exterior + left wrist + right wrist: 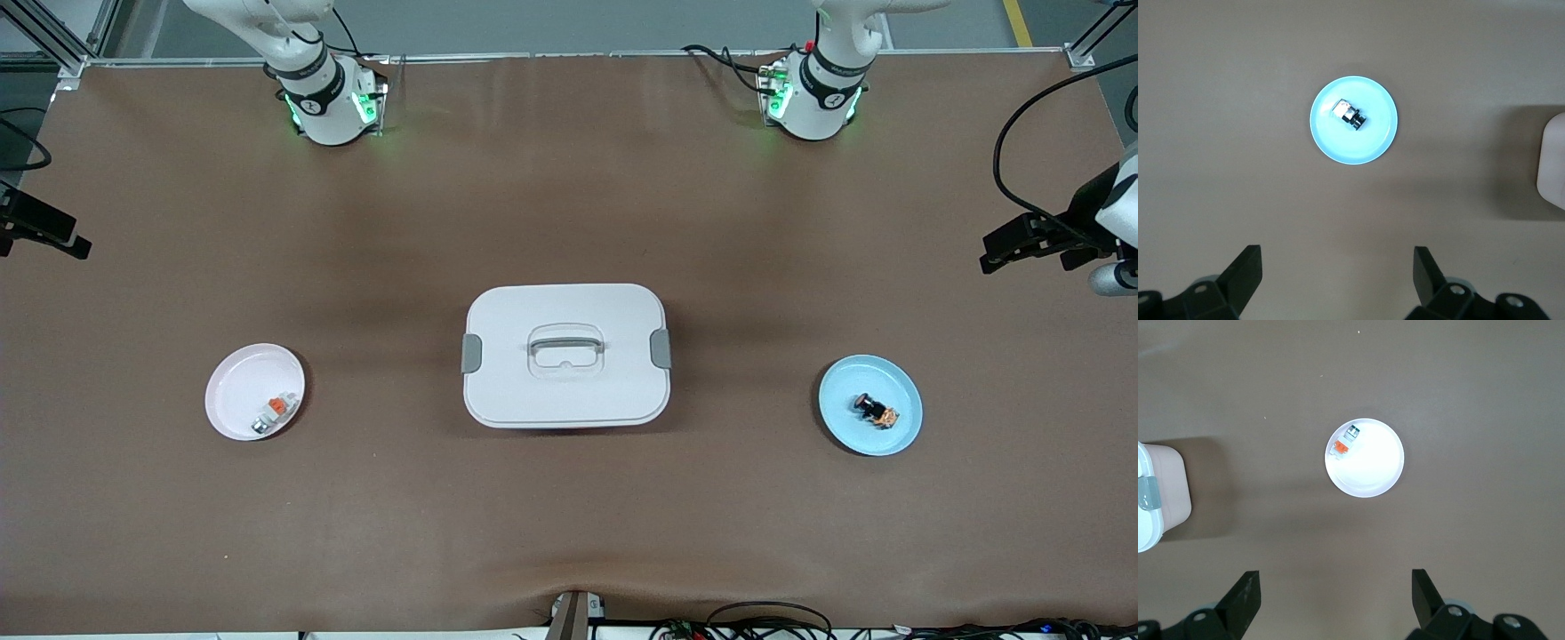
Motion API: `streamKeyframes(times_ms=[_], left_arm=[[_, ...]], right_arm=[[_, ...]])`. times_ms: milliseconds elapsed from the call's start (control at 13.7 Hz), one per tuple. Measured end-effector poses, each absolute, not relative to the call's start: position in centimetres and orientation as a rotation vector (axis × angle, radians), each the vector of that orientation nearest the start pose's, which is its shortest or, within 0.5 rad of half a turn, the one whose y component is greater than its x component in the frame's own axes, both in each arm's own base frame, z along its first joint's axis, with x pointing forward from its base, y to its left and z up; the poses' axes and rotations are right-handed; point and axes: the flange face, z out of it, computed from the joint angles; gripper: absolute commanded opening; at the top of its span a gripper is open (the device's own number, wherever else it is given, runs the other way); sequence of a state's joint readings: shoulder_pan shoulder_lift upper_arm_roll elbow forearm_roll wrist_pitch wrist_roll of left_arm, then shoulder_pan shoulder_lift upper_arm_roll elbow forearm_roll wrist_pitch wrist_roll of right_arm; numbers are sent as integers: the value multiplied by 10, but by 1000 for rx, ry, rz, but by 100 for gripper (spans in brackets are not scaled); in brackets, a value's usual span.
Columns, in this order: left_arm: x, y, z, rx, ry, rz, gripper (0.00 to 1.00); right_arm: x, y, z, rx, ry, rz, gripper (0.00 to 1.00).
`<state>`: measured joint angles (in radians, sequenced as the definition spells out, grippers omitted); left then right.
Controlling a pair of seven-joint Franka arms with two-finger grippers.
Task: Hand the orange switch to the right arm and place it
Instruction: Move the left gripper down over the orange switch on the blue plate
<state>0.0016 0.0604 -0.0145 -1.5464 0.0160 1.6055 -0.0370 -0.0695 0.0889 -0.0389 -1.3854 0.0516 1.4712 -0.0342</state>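
The orange switch [874, 411] lies untouched on the blue plate [902, 382] at the left arm's end of the table [569, 524], seemingly why the left end effector [1338, 280] hovers above it, fingers apart, while the right end effector [1336, 600] waits spread over the white plate [1368, 477].

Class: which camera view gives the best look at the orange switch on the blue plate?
The left wrist view: the orange switch lies centred on the blue plate under the open left hand. The front view shows it smaller, at an angle; the right wrist view misses it.
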Motion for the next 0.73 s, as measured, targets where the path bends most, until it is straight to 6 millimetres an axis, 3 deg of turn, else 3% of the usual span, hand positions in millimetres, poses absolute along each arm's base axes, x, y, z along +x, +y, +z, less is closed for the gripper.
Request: streamKeyframes(times_ms=[729], left_arm=[[579, -15, 598, -3126, 82, 21, 100]], right_arm=[[570, -55, 652, -3092, 107, -1, 100]])
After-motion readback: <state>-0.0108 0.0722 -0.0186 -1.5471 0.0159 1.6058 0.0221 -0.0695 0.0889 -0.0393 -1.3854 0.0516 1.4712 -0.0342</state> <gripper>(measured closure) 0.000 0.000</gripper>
